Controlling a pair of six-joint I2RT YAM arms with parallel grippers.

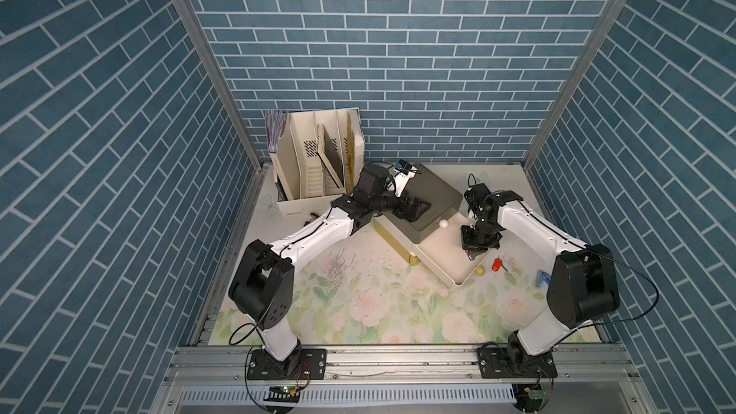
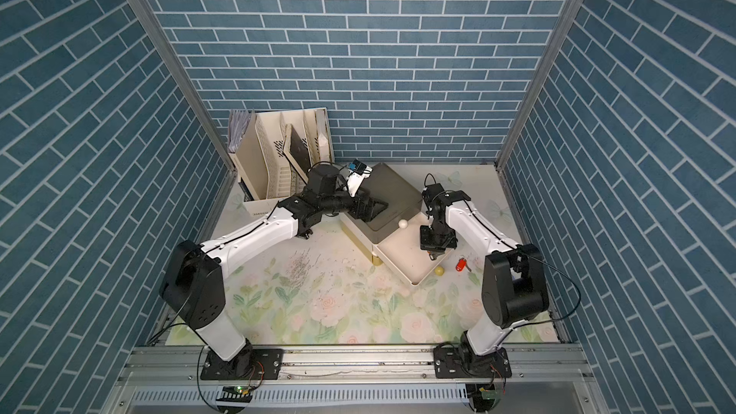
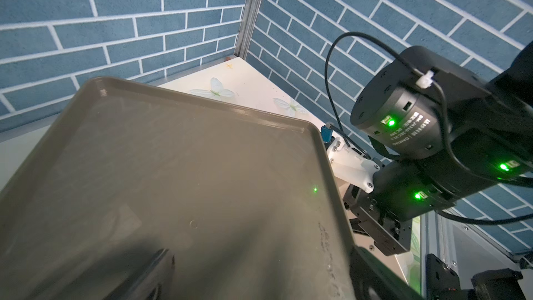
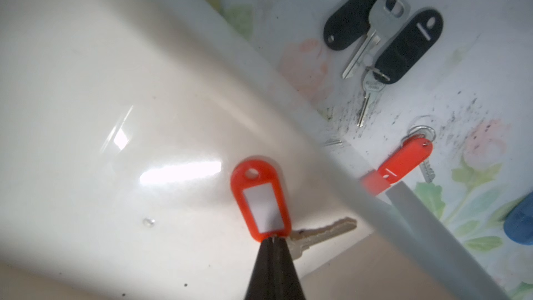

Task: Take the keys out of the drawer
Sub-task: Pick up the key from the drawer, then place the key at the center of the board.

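Observation:
A key with a red tag lies on the floor of the open white drawer. My right gripper points down into the drawer and is shut on the near end of that tag; both top views show it over the drawer's front corner. Outside the drawer, a second red-tagged key, two black-tagged keys and a blue two-armed tool lie on the flowered mat. My left gripper rests open on the cabinet's grey top.
The drawer sticks out of a low cabinet towards the front right. A white knob sits above the drawer and a yellowish knob at its front corner. A cream file organizer stands at the back left.

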